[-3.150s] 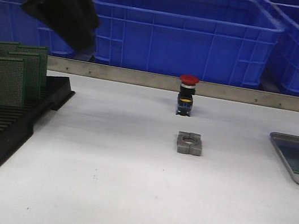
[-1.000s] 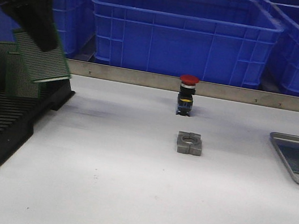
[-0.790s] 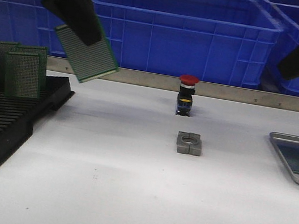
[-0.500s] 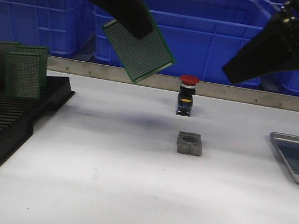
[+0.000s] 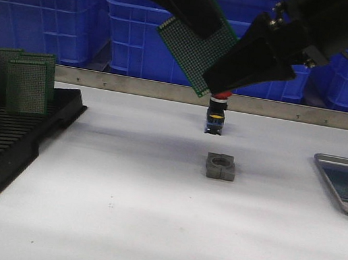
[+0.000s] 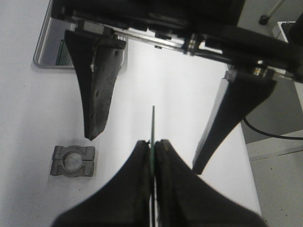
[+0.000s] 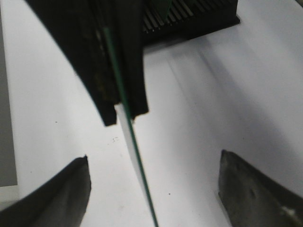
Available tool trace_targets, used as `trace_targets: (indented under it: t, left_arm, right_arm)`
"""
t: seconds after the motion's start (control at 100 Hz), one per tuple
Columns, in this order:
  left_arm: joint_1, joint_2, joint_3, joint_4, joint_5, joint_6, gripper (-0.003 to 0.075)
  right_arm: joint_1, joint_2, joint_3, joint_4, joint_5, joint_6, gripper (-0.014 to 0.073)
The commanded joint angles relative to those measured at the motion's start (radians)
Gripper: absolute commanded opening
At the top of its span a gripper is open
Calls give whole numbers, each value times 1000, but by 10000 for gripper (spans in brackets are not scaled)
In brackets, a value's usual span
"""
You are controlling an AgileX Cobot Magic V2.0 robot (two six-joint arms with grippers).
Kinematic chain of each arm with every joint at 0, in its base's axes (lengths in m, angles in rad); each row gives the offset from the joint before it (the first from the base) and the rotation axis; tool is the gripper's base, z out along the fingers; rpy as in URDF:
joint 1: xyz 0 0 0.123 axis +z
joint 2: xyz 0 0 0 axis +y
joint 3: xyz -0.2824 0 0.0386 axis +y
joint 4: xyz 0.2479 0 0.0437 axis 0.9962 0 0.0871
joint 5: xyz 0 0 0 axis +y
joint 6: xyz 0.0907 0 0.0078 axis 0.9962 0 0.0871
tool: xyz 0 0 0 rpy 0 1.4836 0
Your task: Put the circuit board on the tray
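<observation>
Hanging in mid-air above the bench centre, the circuit board [image 5: 197, 50] is pinched edge-on in the left gripper's [image 6: 152, 147] closed jaws. Right gripper [image 7: 154, 182] faces it, jaws spread wide, board edge between them. Judged step: arm-to-arm handover. Next: right closes, left releases, then carry to the tray [image 5: 327, 170] at far right.

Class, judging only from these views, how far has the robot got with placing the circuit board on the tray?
Done: the left end effector is shut on the circuit board, lifted above mid-table. In hand: the open right end effector straddles the board's edge, apparently for a handover, its fingers not yet closed. Left: taking the board across and laying it in the tray at the table's right edge.
</observation>
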Motion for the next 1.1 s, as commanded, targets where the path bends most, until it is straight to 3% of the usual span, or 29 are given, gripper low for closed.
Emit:
trace_targets:
  t: [0.0,0.18,0.31,0.42,0.49,0.56,0.68,0.75,0.93,1.09]
  left_arm:
    - [-7,-60,-31,-74,63,-11,-20]
    - [-7,-60,-31,-74,63,-11,-20]
    - [-7,-60,-31,-74,63,-11,-20]
    - [-7,-60,-31,-74,63,-11,-15]
    - [-7,-60,-31,-74,63,-11,31]
    - [-7,-60,-31,-74,63,-11,142]
    - [-6,-60,-36,-74,46,-11,418]
    - [-1,-60,-50,-70,22,-11,517]
    - [17,-60,-98,-66,-27,-11,527]
    - [41,-60,-115,-66,-36,-11,526]
  right_arm:
    - [1,-18,-24,71,-1,-23,464]
    - [1,-13,-24,81,1,-23,109]
    - [1,-13,-24,89,5,-23,-77]
    - [1,-13,-24,89,9,-23,-69]
    - [1,-13,-24,89,9,-23,-69]
    - [1,-13,-24,89,11,-22,-69]
    - [1,-12,-24,89,29,-4,-69]
    - [1,-12,-24,89,43,30,-69]
    - [-22,-11,-23,89,51,202,-69]
    - [-104,2,-10,80,57,304,-69]
